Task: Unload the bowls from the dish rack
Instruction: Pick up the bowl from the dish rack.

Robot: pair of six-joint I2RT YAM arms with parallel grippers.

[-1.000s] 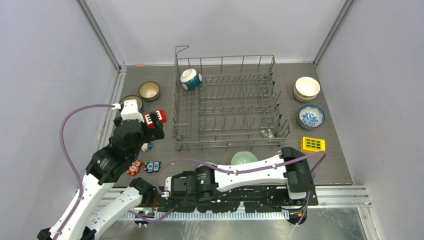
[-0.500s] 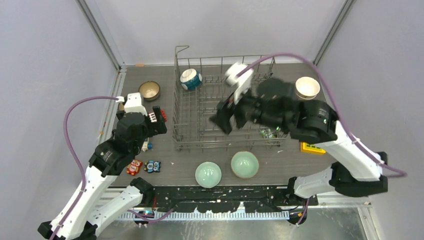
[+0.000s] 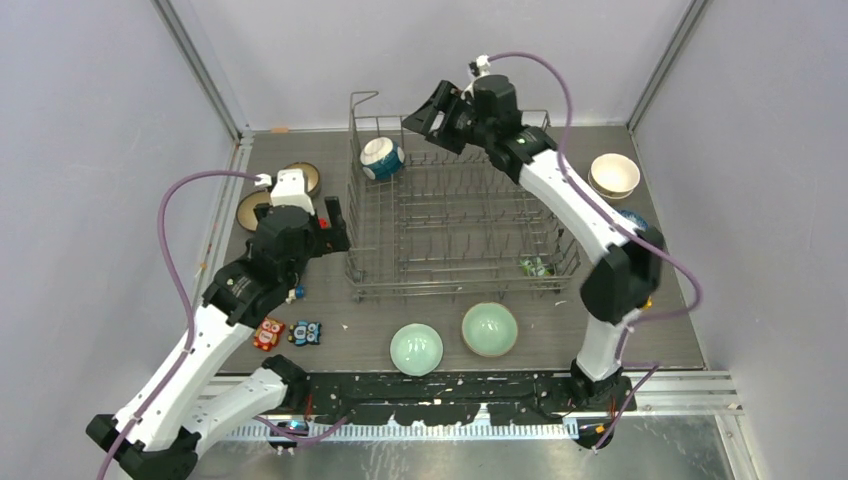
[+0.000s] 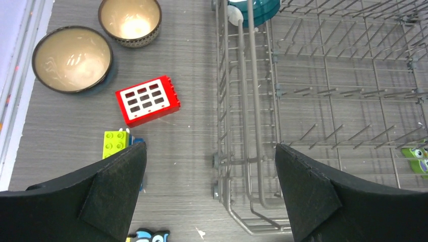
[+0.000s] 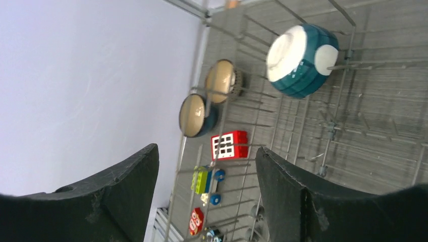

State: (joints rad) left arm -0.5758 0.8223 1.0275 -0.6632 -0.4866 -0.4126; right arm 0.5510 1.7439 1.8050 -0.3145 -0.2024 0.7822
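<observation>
L gripper (image 4: 210,146) is hovering fully open, empty, at the dish rack's (image 3: 400,270) left-front corner. R gripper (image 3: 425,115) is hanging open, empty, over the far rail, near the teal bowl (image 3: 382,158) tilting in the rack's far-left corner. Mint bowls (image 3: 416,349) are sitting on the table (image 3: 600,320).

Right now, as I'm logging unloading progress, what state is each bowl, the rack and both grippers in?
Dark teal and white ceramic bowl: tipped on its side in the rack's far-left corner.
Grey metal wire dish rack: holds that one bowl.
Pale mint green bowls: upright on table, unloaded.
Brown-rimmed beige bowls: upright on table.
Cream ceramic bowl: upright on table.
Left gripper: open, empty.
Right gripper: open, empty.
</observation>
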